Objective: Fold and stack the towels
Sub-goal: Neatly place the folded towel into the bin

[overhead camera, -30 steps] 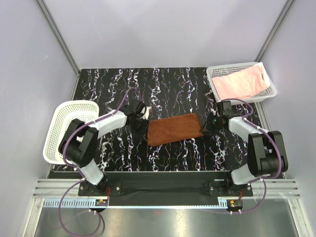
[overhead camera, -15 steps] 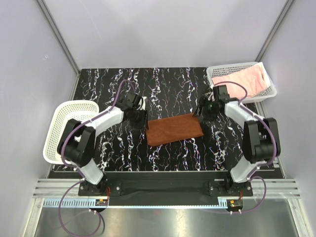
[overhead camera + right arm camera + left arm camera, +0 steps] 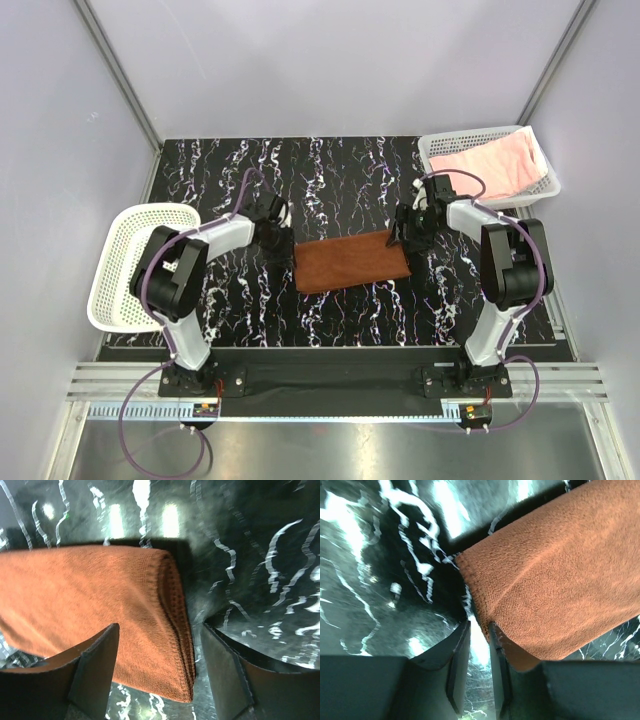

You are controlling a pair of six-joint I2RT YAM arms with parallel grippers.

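The rust-brown towel (image 3: 352, 262) lies folded in a long strip mid-table. My left gripper (image 3: 277, 231) is low at its far left corner; in the left wrist view the jaws (image 3: 479, 625) stand a narrow gap apart with only table between them, and the towel (image 3: 555, 570) lies against the outside of the right finger. My right gripper (image 3: 404, 231) is wide open at the far right corner (image 3: 160, 627), its fingers astride the towel's folded end (image 3: 100, 600). The pale pink towel (image 3: 495, 165) lies in the right basket. The white towel is not in view.
A white mesh basket (image 3: 437, 150) holding the pink towel stands at the back right. A second white mesh basket (image 3: 115, 265) sits at the left edge, nothing showing in it. Grey walls enclose the black marbled table (image 3: 330, 180).
Both grippers have moved away from me to the towel's far corners. The right one swung from the towel's right edge to its far right corner. The towel has barely shifted.
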